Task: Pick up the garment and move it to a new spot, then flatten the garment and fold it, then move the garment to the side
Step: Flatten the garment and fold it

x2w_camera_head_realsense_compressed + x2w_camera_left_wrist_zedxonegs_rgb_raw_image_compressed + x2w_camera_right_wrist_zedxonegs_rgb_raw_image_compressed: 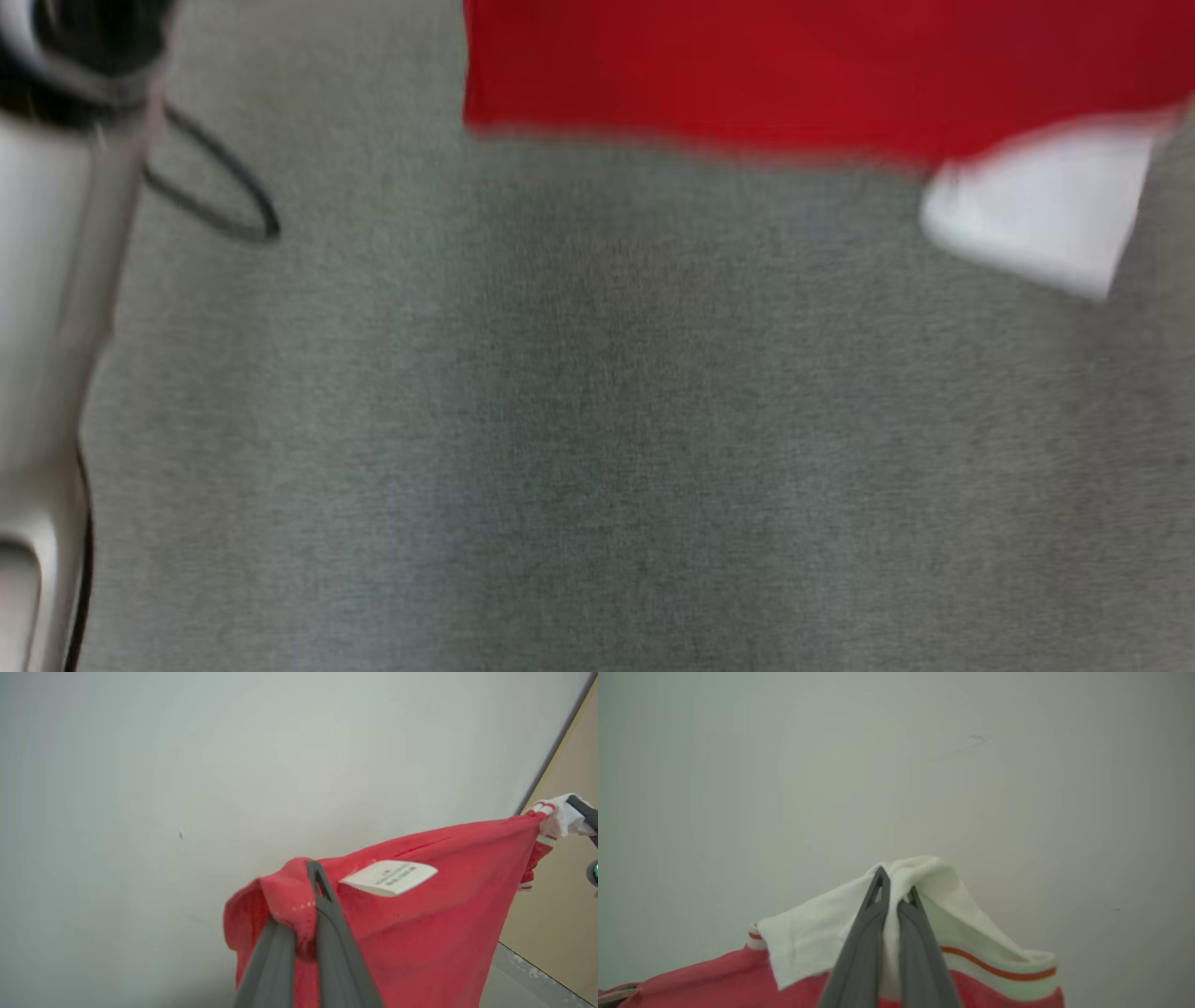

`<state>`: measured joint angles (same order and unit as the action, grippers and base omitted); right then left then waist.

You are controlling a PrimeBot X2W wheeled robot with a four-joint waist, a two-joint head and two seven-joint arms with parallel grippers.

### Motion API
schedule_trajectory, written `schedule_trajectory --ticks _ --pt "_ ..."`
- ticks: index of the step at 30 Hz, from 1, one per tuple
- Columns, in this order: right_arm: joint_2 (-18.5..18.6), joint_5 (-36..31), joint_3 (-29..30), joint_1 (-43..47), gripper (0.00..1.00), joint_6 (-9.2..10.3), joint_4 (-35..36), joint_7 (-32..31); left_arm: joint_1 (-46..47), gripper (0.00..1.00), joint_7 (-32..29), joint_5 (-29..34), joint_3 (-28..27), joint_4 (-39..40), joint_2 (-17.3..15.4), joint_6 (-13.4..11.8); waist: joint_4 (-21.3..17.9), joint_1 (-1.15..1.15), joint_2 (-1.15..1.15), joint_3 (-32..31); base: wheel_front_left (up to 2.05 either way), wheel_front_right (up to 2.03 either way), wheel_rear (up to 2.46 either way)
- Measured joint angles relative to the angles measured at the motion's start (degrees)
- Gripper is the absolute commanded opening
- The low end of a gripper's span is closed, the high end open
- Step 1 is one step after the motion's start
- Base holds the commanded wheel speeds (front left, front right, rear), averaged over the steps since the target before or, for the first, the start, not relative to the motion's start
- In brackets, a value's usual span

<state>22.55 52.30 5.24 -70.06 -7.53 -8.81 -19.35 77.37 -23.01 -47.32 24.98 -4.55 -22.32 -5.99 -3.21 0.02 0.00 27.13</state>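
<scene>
In the head view, which is blurred, the red garment [747, 65] fills the upper middle and upper right of the frame, with its lower edge running roughly level. A white part of it [1027, 210] hangs out at the right, just under the red edge. Below it lies a flat grey surface [597, 448]; whether this is a floor or a tabletop cannot be told. A pale forearm [47, 327] runs down the left edge, and a dark cable [224, 187] loops beside it in the upper left.

In the left wrist view, the left hand [303, 905] rises from the bottom centre, clenched on a bunched fold of the red cloth, which wraps between and over its two grey fingers [327, 914]. The garment stretches from there to the right, hanging down below. A white label [390, 877] lies on the red just right of the fingertips. At the right edge the right hand [583, 808] grips the white end of the garment. Behind is a pale wall [187, 765], with a beige panel [570, 882] at the far right.

In the right wrist view, the right hand [894, 891] stands at the bottom centre, fingers pinched together on the white cloth, which drapes over the tips. A white band with an orange-red stripe [994, 968] runs to the lower right, and the red body spreads along the bottom left.
</scene>
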Motion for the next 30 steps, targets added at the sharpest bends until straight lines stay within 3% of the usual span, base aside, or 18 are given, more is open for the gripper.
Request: schedule_trajectory --ticks 6,10,12,16,19,27,30 --pt "-6.2 -11.4 0.8 -17.7 0.0 0.0 -9.5 1.7 15.3 0.0 14.1 8.3 0.7 -16.2 5.1 1.9 0.6 0.01 0.0 8.6 0.0 0.0 0.0" --pt "-9.3 -14.7 1.8 -19.9 0.0 0.0 -12.9 6.2 18.0 0.0 24.5 10.3 0.4 -24.7 7.9 3.6 1.0 0.01 0.0 12.8 0.0 0.0 0.0" --pt "-10.2 -14.7 1.5 -18.7 0.0 0.0 -13.7 7.5 17.1 0.0 28.5 10.1 0.9 -27.9 9.5 5.8 1.1 0.0 0.0 14.1 0.0 0.0 0.0" --pt "-9.1 -11.6 -0.9 -8.1 0.0 0.0 -12.5 9.3 9.4 0.0 34.5 9.8 3.4 -32.7 11.4 10.2 1.5 0.0 0.0 13.6 0.0 0.0 0.0" --pt "-6.9 -7.7 -2.8 2.6 0.0 0.0 -8.0 10.2 2.3 0.0 36.3 9.0 5.2 -33.7 11.9 12.1 1.7 -0.01 -0.01 11.9 0.0 0.0 0.0" --pt "-1.1 -1.4 -4.4 36.4 0.0 -0.01 2.7 10.9 -20.8 0.0 37.7 6.8 8.1 -27.2 8.4 13.1 1.8 -0.02 0.0 4.1 0.0 0.0 0.0" --pt "-0.2 -0.8 -3.6 46.5 0.0 -0.01 5.0 11.0 -28.9 0.0 37.7 6.2 8.7 -22.8 7.0 12.0 1.8 -0.03 0.0 0.6 0.0 0.0 0.0"
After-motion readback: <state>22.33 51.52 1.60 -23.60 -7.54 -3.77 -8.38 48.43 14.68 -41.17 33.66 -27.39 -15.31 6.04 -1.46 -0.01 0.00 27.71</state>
